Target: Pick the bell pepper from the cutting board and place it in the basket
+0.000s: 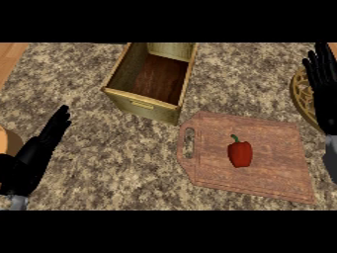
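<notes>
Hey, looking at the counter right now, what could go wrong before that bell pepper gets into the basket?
1. The basket is the open wooden box, well to the left of the open right hand, so aiming the drop may be hard.
2. The open wooden box sits just behind the cutting board; the pepper could catch on its rim.
3. The bell pepper lies on its side and might roll when fingers close on it.

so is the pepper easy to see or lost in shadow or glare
Head view: the red bell pepper stands out clearly on the cutting board, evenly lit, no glare; the deepest shade is inside the wooden box.
</notes>
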`<control>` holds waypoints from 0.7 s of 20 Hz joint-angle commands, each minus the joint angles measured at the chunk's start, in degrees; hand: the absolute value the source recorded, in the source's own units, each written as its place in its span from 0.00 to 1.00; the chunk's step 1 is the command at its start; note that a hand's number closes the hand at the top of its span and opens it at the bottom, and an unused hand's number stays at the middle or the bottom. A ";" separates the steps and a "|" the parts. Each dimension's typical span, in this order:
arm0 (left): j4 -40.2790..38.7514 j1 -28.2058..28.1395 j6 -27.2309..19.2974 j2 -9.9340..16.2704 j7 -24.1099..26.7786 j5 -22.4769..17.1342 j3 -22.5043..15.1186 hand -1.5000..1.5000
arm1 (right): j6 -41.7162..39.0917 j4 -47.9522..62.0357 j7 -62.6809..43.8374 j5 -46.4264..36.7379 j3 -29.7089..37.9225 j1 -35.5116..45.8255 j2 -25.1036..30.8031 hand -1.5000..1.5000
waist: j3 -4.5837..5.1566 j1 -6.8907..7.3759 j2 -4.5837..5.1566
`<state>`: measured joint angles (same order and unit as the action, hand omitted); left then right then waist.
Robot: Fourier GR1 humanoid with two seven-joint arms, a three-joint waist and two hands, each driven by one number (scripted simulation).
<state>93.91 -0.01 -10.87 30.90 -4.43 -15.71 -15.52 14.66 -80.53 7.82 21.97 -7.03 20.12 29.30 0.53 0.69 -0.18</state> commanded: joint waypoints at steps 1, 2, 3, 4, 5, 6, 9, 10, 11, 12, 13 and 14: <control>0.31 2.15 0.23 -2.17 -1.06 2.65 1.14 0.50 | -1.80 -0.91 -1.93 -2.77 -1.21 -0.46 -1.66 1.00 | -0.53 -0.61 0.16; -0.04 0.96 5.15 1.03 3.83 -0.73 4.53 0.50 | -4.87 1.99 -0.11 -1.61 -0.40 -0.09 -0.58 1.00 | -0.52 -0.37 0.20; 0.02 3.05 4.50 0.82 4.93 -0.06 4.44 0.50 | -10.90 4.65 2.65 1.34 1.19 -1.54 1.96 1.00 | -0.55 -0.46 0.30; -0.53 5.02 4.19 -0.70 5.88 2.30 2.20 0.50 | -10.76 4.07 1.03 -0.10 -0.81 -0.82 1.59 1.00 | -0.53 -0.67 0.31; -1.73 10.63 3.46 -0.84 4.63 2.92 2.78 0.50 | -12.66 5.58 1.08 -0.65 -2.66 0.43 1.44 1.00 | -0.55 -0.97 0.54; -1.56 10.35 3.05 -1.97 6.79 4.84 1.33 0.50 | -15.05 7.19 2.55 -0.05 -2.60 -0.20 1.26 1.00 | -0.56 -0.81 0.53; -3.61 10.95 6.06 -1.99 5.94 1.66 1.42 0.50 | -14.08 -1.62 13.60 -8.85 -16.54 -3.02 -8.70 1.00 | -0.56 -0.88 0.63; -2.78 10.03 6.47 -1.63 6.19 1.92 1.42 0.50 | -11.15 0.16 17.95 -13.60 -18.53 -5.81 -9.93 0.00 | -0.58 -0.58 0.44; -2.05 9.57 7.40 -1.86 5.47 0.47 1.74 0.50 | -3.66 -0.10 14.76 -19.08 -21.56 -4.96 -13.19 0.00 | -0.51 -0.32 0.24; -3.39 9.31 5.85 -2.86 6.63 2.58 0.74 0.50 | 2.42 0.54 14.08 -23.87 -24.57 -6.45 -16.08 0.00 | -0.47 -0.57 0.23; -3.33 10.94 6.02 -2.91 5.74 1.83 2.06 0.50 | 6.28 0.82 9.73 -26.13 -23.57 -4.08 -16.18 0.00 | -0.47 -0.70 0.14; -4.59 9.90 7.13 -2.59 7.34 1.89 2.12 0.50 | 9.82 1.61 8.06 -28.89 -24.50 -5.10 -17.11 0.00 | -0.44 -0.81 0.14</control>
<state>91.03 9.32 -5.03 28.75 1.55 -13.85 -13.86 13.27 -79.73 18.36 3.34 -25.97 16.07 17.92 0.05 0.06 0.07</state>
